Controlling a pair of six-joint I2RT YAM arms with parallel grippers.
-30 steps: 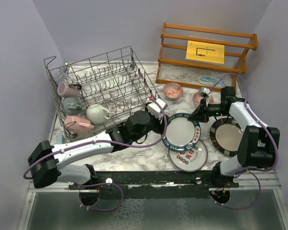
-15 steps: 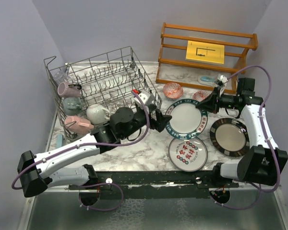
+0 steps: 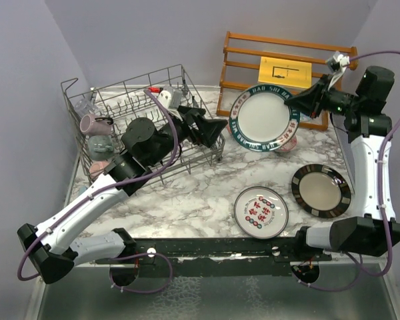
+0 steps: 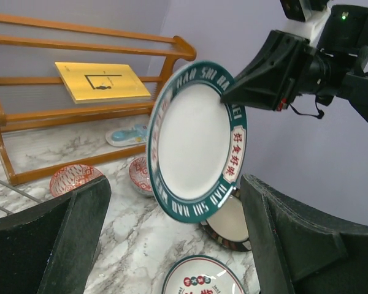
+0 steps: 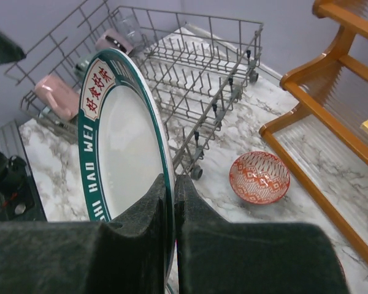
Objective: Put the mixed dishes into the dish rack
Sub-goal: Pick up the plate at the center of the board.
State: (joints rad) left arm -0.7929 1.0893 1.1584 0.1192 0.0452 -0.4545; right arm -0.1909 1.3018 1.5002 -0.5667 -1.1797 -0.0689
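The right pincer (image 3: 293, 101) is clamped on the far right rim of the teal-rimmed lettered plate (image 3: 263, 120), holding it in the air in front of the wooden shelf (image 3: 288, 45) and its yellow card (image 3: 285, 72); the plate stands on edge, well above the worktop (image 3: 200, 193), its white face turned near and left; being round it has no long axis, but its flat plane runs roughly left to right. The left pincer (image 3: 215, 127) hangs over the right end of the dish rack (image 3: 130, 105), its jaws spread wide with nothing between them, pointing right at the plate's face and close to its left edge; whether it touches cannot be told.

On the worktop lie a white plate with coloured characters (image 3: 261, 212), near, and a dark-rimmed plate (image 3: 321, 190) to its right. In the rack's left end sit a mauve mug (image 3: 93, 123) and a grey mug (image 3: 100, 145); a pink mug (image 5: 56, 93) is mostly hidden by the left arm from above. Two red-patterned bowls (image 4: 73, 179) sit before the shelf, almost wholly covered by the raised plate from above. The plate's lettering is partly cut off by the pincer, and the right wrist view loses its lower rim behind its own fingers (image 5: 152, 205).
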